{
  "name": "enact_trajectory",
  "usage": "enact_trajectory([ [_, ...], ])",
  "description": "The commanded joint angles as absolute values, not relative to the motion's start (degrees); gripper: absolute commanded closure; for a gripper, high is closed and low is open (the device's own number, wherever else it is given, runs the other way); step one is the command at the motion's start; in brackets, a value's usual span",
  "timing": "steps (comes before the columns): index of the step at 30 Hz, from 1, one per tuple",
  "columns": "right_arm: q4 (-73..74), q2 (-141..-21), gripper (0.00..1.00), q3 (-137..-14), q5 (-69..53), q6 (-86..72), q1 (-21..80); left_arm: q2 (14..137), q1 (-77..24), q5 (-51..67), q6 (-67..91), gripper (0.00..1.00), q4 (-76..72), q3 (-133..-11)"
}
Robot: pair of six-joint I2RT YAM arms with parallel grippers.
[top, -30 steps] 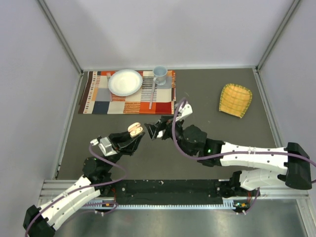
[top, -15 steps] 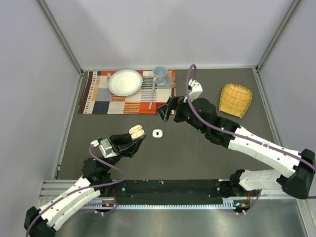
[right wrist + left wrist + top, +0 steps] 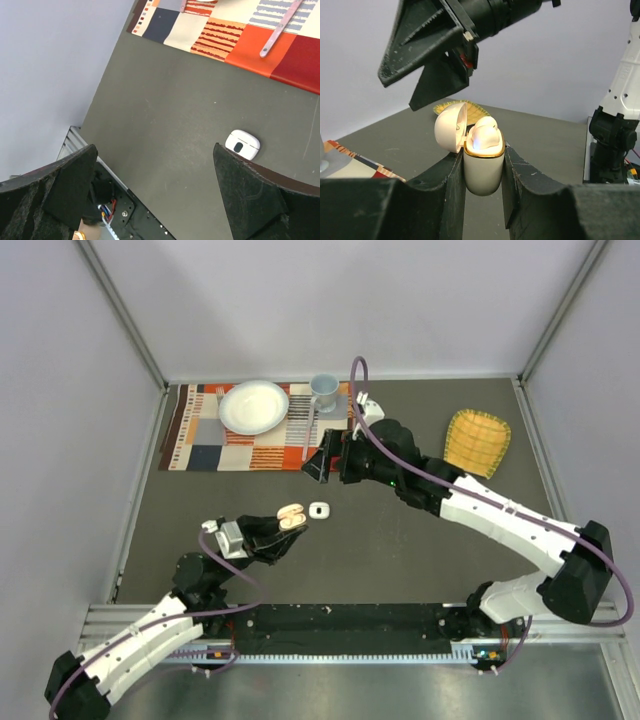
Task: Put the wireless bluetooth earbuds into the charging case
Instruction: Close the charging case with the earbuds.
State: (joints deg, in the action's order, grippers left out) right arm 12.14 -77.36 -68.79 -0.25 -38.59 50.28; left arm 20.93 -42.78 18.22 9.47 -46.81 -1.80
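Pinched upright in the left hand (image 3: pixel 483 157): open cream charging case (image 3: pixel 482 176), an earbud (image 3: pixel 485 134) seated inside, lid not yet shut. Hovering spread and empty over the surface (image 3: pixel 400 560): right hand (image 3: pixel 318 466), a second white case (image 3: pixel 320 509) below, likely remaining.

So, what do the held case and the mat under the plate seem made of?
The case looks like glossy cream plastic: smooth curves, soft highlights, a gold-coloured rim. The mat seems matt woven cloth: flat, striped colour patches; weave too small to confirm.
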Motion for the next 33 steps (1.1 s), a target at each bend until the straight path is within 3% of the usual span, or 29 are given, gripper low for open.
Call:
enact_trajectory([
  [1,11.69,-78.57,0.01,-73.12,-2.28,-39.55,49.66,21.45,-42.8,21.97,8.88,1.0,-47.46,0.53],
  [22,13.88,-85.34,0.01,-75.76,-15.46,-37.71,49.75,25.57,-42.8,24.35,7.65,1.0,-50.27,0.53],
  [33,16.43,-84.11,0.01,-74.27,-15.29,-35.77,50.89,26.98,-42.8,20.75,8.96,1.0,-51.85,0.53],
])
